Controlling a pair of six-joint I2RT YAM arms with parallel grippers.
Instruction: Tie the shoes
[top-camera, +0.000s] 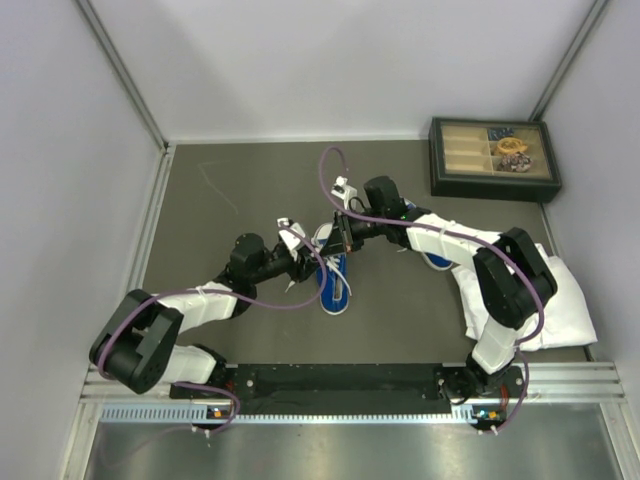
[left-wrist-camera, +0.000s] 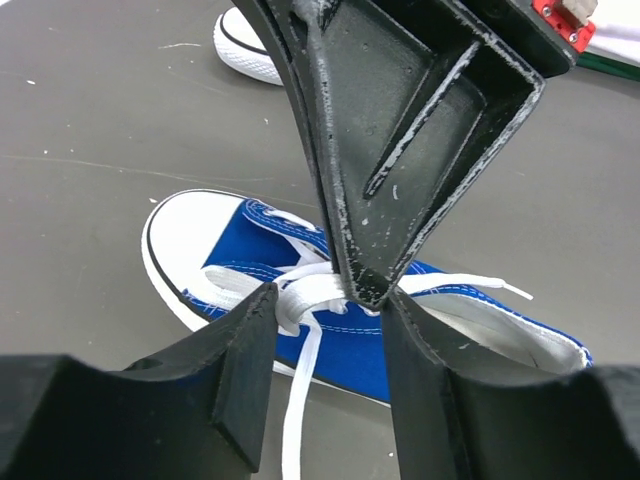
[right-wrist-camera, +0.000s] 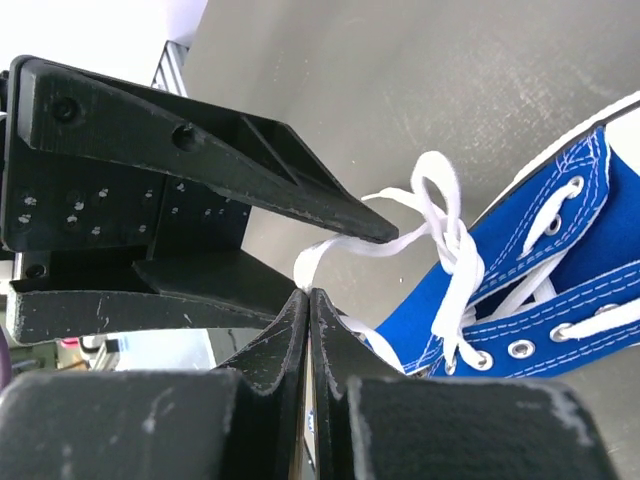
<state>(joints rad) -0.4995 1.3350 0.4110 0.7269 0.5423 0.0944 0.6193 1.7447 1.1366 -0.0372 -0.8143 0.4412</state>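
shoe (top-camera: 335, 285) sits roughly mid-tabletop (top-camera: 230, 190) | left jaws apart, straddling its white lace (left-wrist-camera: 308, 292) just above the tongue | right jaws clenched tight, a lace strand runs right into the tips, looks pinched | second shoe (top-camera: 437, 262) to the right, half hidden under the right arm, beside the white cloth (top-camera: 565, 295)

Seen from above, two robot arms reached inward over a dark table (top-camera: 230, 200). The left gripper (top-camera: 314, 262) and right gripper (top-camera: 345, 238) met above a blue sneaker (top-camera: 335, 297) with white laces (top-camera: 338, 281). A second sneaker (top-camera: 437, 263) lay partly under the right arm, beside a white cloth (top-camera: 565, 300). A compartment box (top-camera: 493, 185) sat far right.
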